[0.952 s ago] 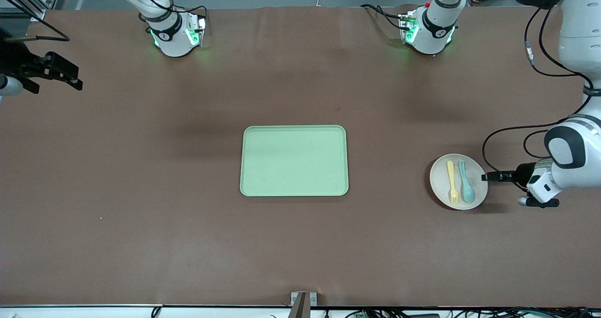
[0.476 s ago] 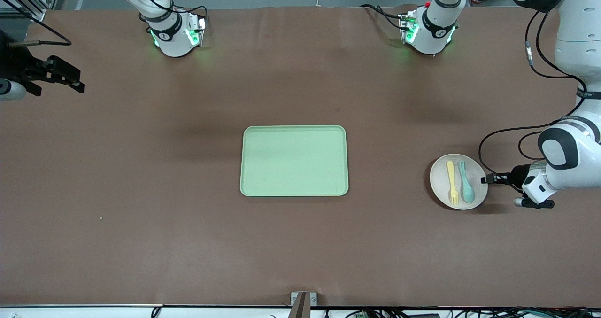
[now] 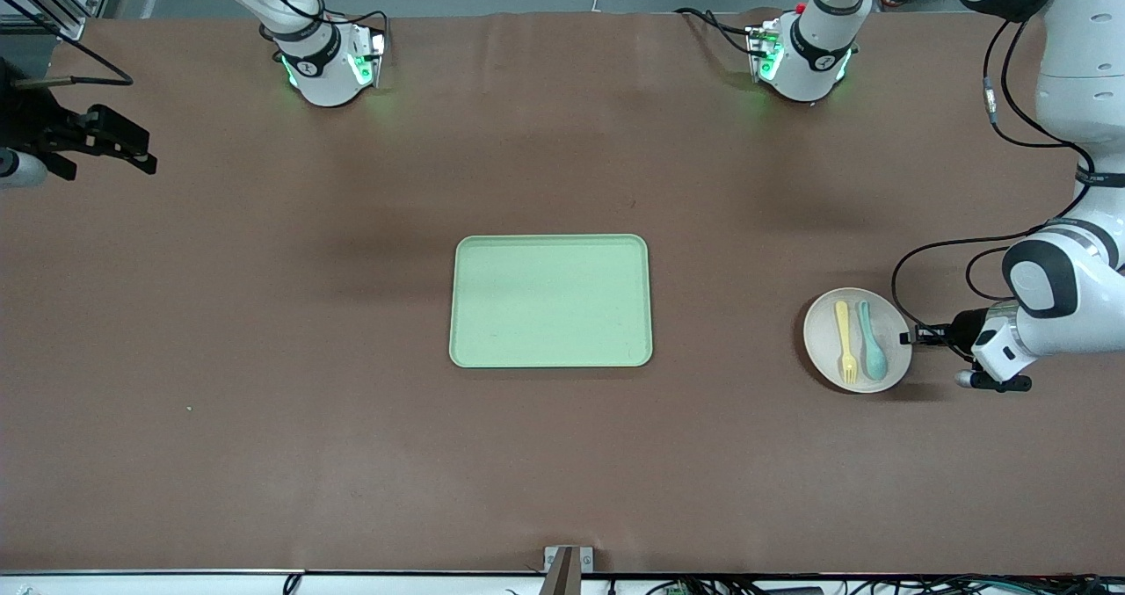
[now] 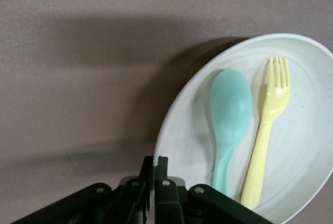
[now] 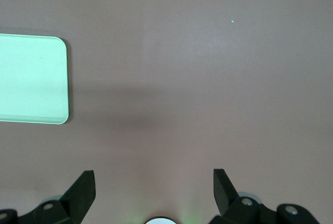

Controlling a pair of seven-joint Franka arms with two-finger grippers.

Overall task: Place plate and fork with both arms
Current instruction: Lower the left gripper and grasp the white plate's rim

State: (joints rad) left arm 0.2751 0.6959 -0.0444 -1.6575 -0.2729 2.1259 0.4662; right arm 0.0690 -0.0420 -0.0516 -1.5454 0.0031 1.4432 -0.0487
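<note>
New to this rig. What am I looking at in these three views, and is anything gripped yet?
Two white robot arms are bolted along one edge of a brown table. The front view comes from a high camera facing them; each of the other two comes from a camera on one arm's wrist.

A light-green tray lies mid-table. Toward the left arm's end sits the plate, carrying the fork and a teal spoon side by side.

The left end effector is low at the plate's rim, and in its wrist view the fingers look pinched on that rim. The right end effector waits open over bare table at its own end, holding nothing.
</note>
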